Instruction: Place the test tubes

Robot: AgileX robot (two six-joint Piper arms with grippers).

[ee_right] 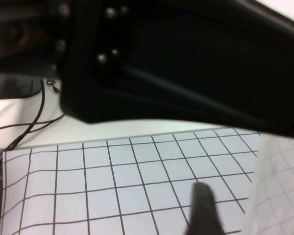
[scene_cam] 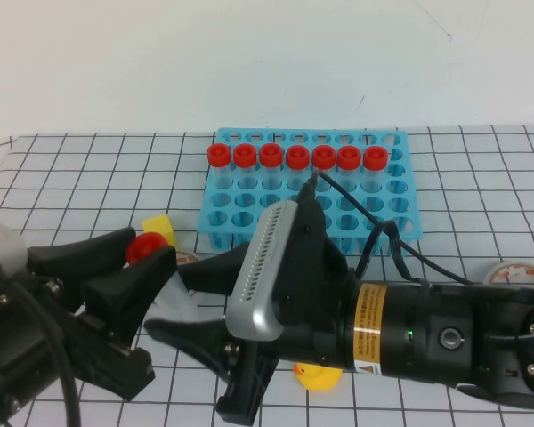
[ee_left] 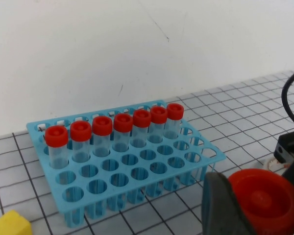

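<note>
Holding a test tube [scene_cam: 145, 246] in the left gripper [scene_cam: 151, 260] at the near left of the tabletop [scene_cam: 89, 169] — jaws closing part-way onto its red cap, well short of the blue rack [scene_cam: 400, 191]. Seeing the same cap filling a corner of the left wrist view, sitting against a dark finger pad [ee_left: 218, 205].

Hanging the right gripper [scene_cam: 165, 300] just beside it at the middle front, jaws spreading wide around what looks like the tube's clear body, apparently gripping nothing.

Judging the tube to be light, stiff, smooth-walled plastic: likely slipping if pinched on the clear barrel, steadier if taken at the cap or just below it, and needing to be held upright for a narrow hole.

Counting seven capped tubes [scene_cam: 298, 157] already standing in one far row of the rack, with open holes showing in the nearer rows.

Struggling to make out the held tube's lower end — hidden between the two arms in the high view, cut off in the left wrist view. Getting little from the right wrist view: dark housing across most of it, grid beyond, a pale blur at one edge.
</note>
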